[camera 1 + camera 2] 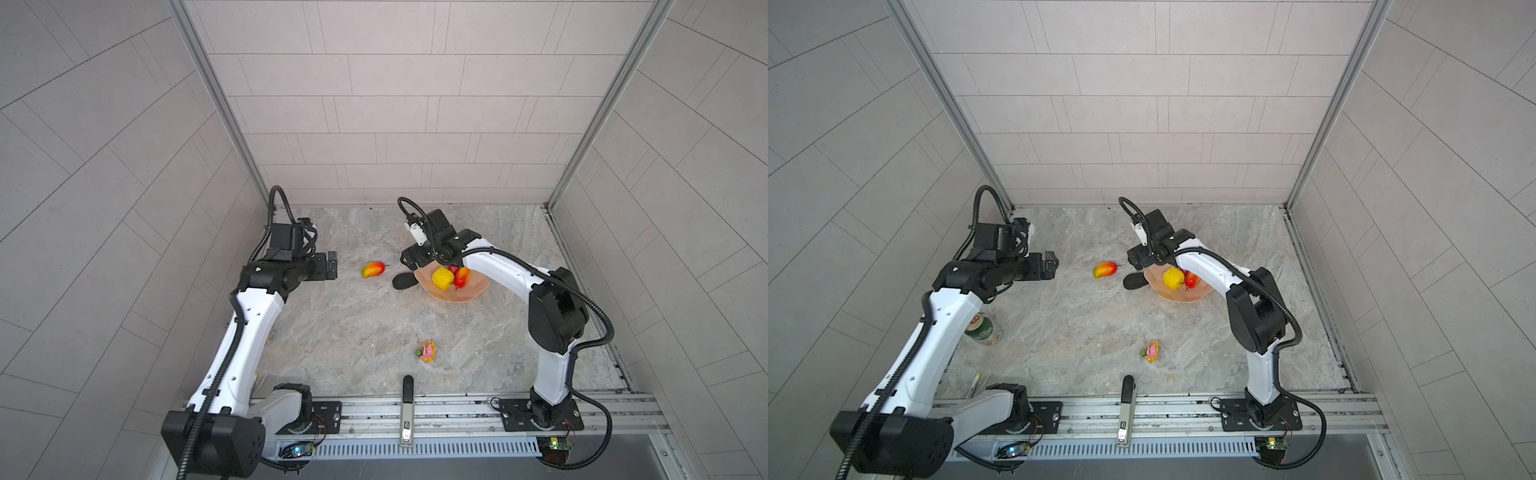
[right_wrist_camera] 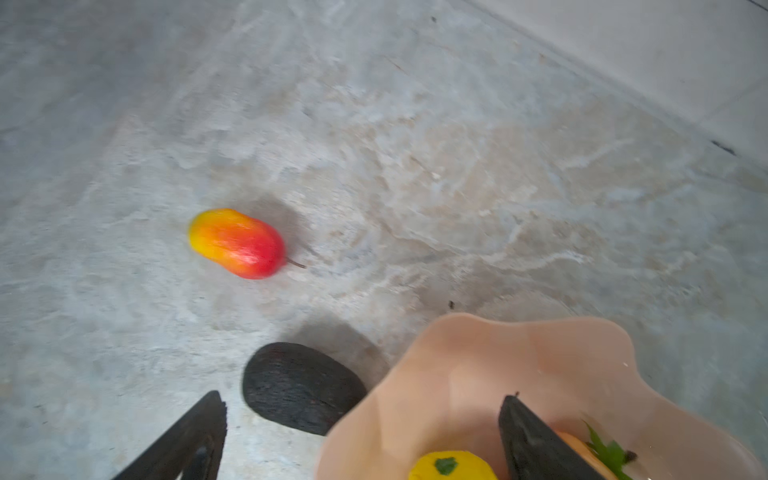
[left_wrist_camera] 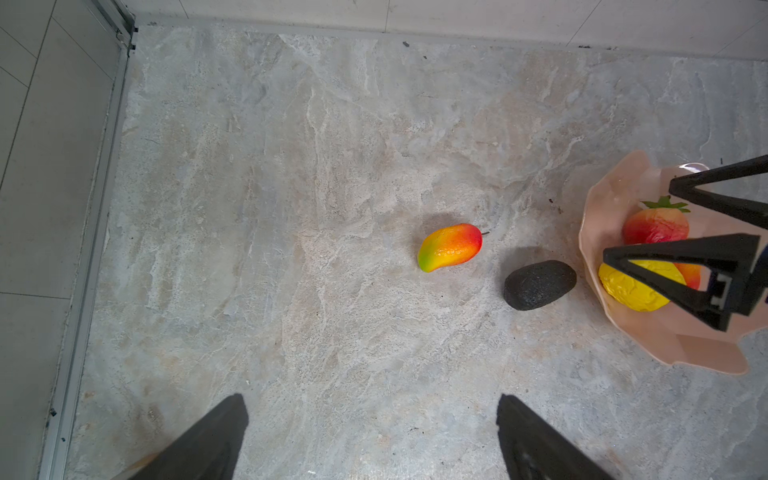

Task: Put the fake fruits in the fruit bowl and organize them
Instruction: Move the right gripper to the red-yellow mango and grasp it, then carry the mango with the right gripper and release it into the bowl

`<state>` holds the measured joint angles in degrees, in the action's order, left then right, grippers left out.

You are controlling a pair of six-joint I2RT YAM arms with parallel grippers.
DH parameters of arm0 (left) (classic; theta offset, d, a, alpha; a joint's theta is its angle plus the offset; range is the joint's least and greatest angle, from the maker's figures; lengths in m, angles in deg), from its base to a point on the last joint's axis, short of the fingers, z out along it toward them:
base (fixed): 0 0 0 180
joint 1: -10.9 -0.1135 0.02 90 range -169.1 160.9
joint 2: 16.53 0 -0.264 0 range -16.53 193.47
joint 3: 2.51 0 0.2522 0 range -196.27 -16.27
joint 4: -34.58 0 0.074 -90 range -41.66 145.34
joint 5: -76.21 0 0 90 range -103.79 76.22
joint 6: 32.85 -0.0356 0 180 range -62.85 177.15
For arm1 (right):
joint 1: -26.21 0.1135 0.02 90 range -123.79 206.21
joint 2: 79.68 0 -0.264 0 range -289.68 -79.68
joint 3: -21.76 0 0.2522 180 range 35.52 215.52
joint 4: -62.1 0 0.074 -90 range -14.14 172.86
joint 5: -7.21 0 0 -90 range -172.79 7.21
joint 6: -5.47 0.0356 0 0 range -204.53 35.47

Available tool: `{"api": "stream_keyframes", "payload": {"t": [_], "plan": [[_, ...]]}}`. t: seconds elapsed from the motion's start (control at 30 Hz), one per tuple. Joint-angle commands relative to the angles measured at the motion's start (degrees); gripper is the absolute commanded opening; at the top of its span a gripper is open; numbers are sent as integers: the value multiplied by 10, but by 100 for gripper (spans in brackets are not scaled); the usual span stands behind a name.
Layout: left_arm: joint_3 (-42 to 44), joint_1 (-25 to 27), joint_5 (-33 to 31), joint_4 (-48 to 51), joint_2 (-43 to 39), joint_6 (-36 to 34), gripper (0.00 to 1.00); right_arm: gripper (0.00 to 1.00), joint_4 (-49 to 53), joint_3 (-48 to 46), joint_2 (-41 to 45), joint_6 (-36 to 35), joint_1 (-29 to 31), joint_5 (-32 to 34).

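The right gripper (image 2: 362, 397) has its jaws spread wide with nothing held between them. It is poised above the 10 o'clock edge of the fruit bowl (image 2: 457, 353). In the right wrist view, one finger hangs over the bare bench (image 1: 353, 332) next to the black oval (image 2: 299, 388), and the other hangs over the inside of the bowl. Three fruits lie in that peach-pink, wavy-rimmed dish. The lumpy yellow fruit (image 1: 441, 277) is toward its 9 o'clock side, and the mango in the bowl (image 1: 462, 277) is just beside it at 3 o'clock. The strawberry (image 3: 654, 226), with its green top, is tucked in behind them toward 12 o'clock. The bowl sits slightly to the 2 o'clock side of the bench's middle. The black oval lies on the bench just beside the rim at the bowl's 9 o'clock; whether it touches the rim cannot be told. Farther out along the same 9 o'clock line, well apart from the bowl, the mango on the bench (image 1: 372, 269) lies on its side with its stem pointing toward 3 o'clock. At 9 o'clock again from that fruit, the left gripper (image 3: 370, 397) is raised above the bench facing 3 o'clock, its jaws also wide and empty. A small pink-yellow-green trinket (image 1: 428, 352) lies near the bench's front, at about 6 o'clock from the bowl and well apart from it. In a top view, a green-and-white can (image 1: 982, 330) lies beside the left arm at the bench's 8 o'clock edge.
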<state>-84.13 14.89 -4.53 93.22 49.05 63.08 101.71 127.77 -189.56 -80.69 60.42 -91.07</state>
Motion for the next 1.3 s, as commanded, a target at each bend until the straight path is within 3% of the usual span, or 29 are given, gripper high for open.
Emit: {"api": "stream_keyframes", "payload": {"t": [0.0,0.3,0.57,0.73,0.93,1.0,1.07,1.13,1.27], "plan": [[4,-2,5,2,-3,-3,100,93,18,28,-39,-25,24,-39],[6,-2,-3,2,-9,-3,100,92,34,168,-170,-52,52,-124],[9,-2,-12,1,-13,-1,100,91,130,357,-314,-92,51,-136],[9,-3,-15,0,-12,-2,100,85,148,418,-371,-89,51,-148],[10,-3,-16,-1,-12,-2,100,68,162,411,-374,-91,52,-141],[10,-3,-16,0,-12,-3,100,56,164,400,-367,-91,52,-134],[11,-3,-15,0,-12,-3,100,36,154,378,-352,-88,52,-128],[10,-3,-15,1,-12,-3,100,25,139,349,-330,-86,52,-126],[11,-3,-16,-1,-12,-3,100,19,116,292,-272,-83,52,-125]]}}
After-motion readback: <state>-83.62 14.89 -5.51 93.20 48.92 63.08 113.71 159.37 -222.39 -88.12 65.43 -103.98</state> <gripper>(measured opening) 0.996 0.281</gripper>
